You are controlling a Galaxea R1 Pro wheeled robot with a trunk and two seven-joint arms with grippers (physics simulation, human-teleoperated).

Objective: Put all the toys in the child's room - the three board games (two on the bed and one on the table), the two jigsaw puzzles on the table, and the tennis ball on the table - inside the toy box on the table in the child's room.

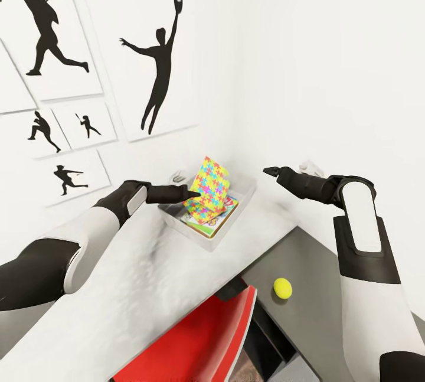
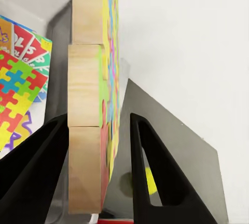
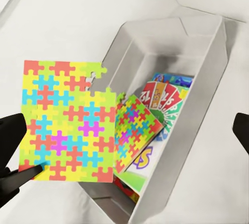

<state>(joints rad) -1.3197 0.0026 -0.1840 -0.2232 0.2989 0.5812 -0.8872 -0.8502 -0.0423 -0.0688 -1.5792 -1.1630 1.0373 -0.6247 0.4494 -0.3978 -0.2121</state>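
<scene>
Plainly, left hand [image 1: 188,193] pinches a jigsaw puzzle [image 1: 211,186] over the toy box [image 1: 239,212]; right hand [image 1: 273,171] spread; some lettering legible.

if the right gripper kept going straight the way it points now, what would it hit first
Probably the toy box: the right gripper looks open and aims down at it. The puzzle held by the left gripper sits off to one side; depth is unclear.

The white table [image 1: 147,287] carried the clear toy box [image 1: 236,216] near the wall corner, while the tennis ball [image 1: 283,288] lay on the lower grey surface [image 1: 313,311] beside it.
</scene>
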